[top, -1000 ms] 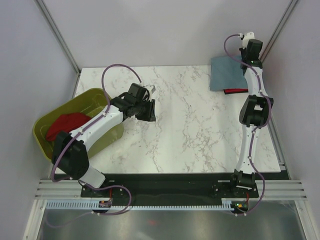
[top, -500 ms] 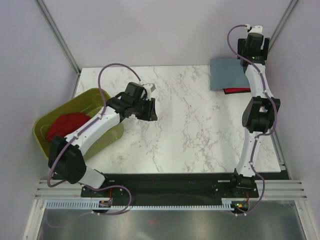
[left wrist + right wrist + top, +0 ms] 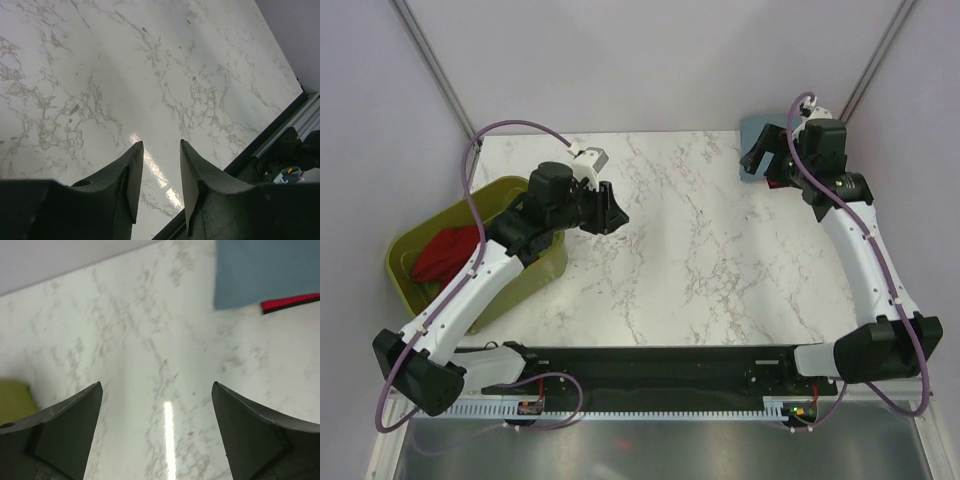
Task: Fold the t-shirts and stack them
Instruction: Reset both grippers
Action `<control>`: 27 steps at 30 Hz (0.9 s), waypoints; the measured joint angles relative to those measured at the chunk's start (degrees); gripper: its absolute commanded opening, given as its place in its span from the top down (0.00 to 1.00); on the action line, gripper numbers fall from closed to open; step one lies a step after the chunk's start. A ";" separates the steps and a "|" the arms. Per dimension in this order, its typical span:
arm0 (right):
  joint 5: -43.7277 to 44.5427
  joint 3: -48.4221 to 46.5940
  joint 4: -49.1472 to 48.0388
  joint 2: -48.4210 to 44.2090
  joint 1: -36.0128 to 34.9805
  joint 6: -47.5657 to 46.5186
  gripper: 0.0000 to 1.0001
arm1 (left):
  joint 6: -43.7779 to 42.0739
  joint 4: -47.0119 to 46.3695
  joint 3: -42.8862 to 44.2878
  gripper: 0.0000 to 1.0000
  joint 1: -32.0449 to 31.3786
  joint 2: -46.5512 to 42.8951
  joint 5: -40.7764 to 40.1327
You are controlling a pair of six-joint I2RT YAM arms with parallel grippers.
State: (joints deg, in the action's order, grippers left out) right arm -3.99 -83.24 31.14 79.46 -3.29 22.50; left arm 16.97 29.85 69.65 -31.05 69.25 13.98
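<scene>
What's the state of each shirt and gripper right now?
blue-grey t-shirt: folded flat, top of stack.
bright red t-shirt: under it, edge showing.
dark red t-shirt: crumpled in olive tub.
left gripper: open, empty.
right gripper: wide open, empty.

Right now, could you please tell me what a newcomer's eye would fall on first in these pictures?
The olive-green tub at the left edge of the table, with a red t-shirt bunched inside, stands out most. At the far right corner lies a folded blue-grey t-shirt over a red one. The left claw and right claw hang open and empty above bare marble.
</scene>
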 measured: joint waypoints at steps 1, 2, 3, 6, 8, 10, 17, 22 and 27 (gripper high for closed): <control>-2.40 1.99 0.85 -1.95 -1.33 1.11 0.02 | 0.00 0.00 -0.02 0.54 0.09 -0.94 0.15; -4.63 3.85 1.29 -3.67 -2.03 2.16 0.02 | 0.00 0.00 -0.02 0.52 0.11 -1.86 0.46; -6.23 5.44 1.51 -5.01 -2.19 2.91 0.02 | 0.00 0.04 -0.02 0.49 0.15 -2.69 1.20; -9.79 9.55 3.91 -9.22 -1.70 4.50 0.02 | 0.13 0.31 0.00 0.33 0.22 -4.85 3.15; -11.15 10.86 5.57 -11.74 -1.49 4.74 0.02 | 0.42 0.50 0.00 0.13 0.22 -6.27 4.46; -11.67 11.17 7.37 -14.27 -1.44 4.68 0.02 | 0.90 0.48 0.00 0.00 0.22 -7.89 5.53; -11.87 14.47 9.22 -23.21 -1.42 4.61 0.02 | 2.45 0.50 -0.39 0.00 0.22 -11.80 5.95; -12.52 17.16 9.90 -24.24 -1.42 4.74 0.02 | 2.75 1.22 -1.97 0.00 0.22 -13.81 5.62; -12.44 17.22 9.68 -24.74 -1.42 4.72 0.02 | 2.93 1.36 -2.19 0.00 0.22 -15.65 4.46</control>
State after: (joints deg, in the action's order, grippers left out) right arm -16.43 -66.02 40.82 54.72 -4.71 27.22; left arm 19.90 31.20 67.46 -30.83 53.60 18.44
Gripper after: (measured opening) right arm 0.982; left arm 0.995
